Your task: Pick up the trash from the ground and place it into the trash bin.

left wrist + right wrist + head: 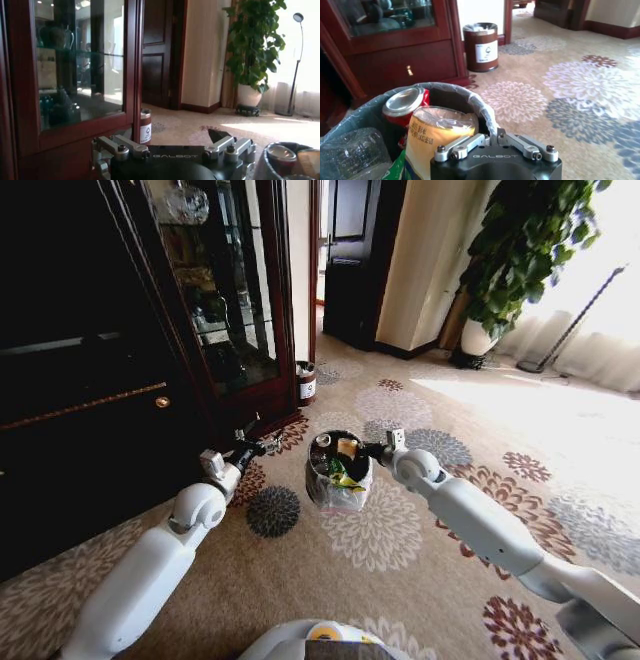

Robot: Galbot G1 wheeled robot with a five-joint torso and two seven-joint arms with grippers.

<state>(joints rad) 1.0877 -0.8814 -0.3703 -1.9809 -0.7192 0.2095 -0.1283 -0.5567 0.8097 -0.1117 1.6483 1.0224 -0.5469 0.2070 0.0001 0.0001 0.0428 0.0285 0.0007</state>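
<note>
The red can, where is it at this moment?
The red can stands inside the trash bin, against its liner beside a yellow-labelled cup; in the head view the bin is held above the carpet by its rim in the right gripper.

Looks like a furnished living room or lounge in a home or hotel suite. Floored wall to wall in beige carpet (400, 560) with round flower medallions. Lined on one side by a dark red wooden display cabinet (215, 300) with glass doors and glassware on its shelves. Opens through a dark panelled door (157, 52) beyond. Brightened by sheer curtains (600, 350), with a tall leafy potted plant (520, 250) and a floor lamp (296, 63) beside them.
</note>
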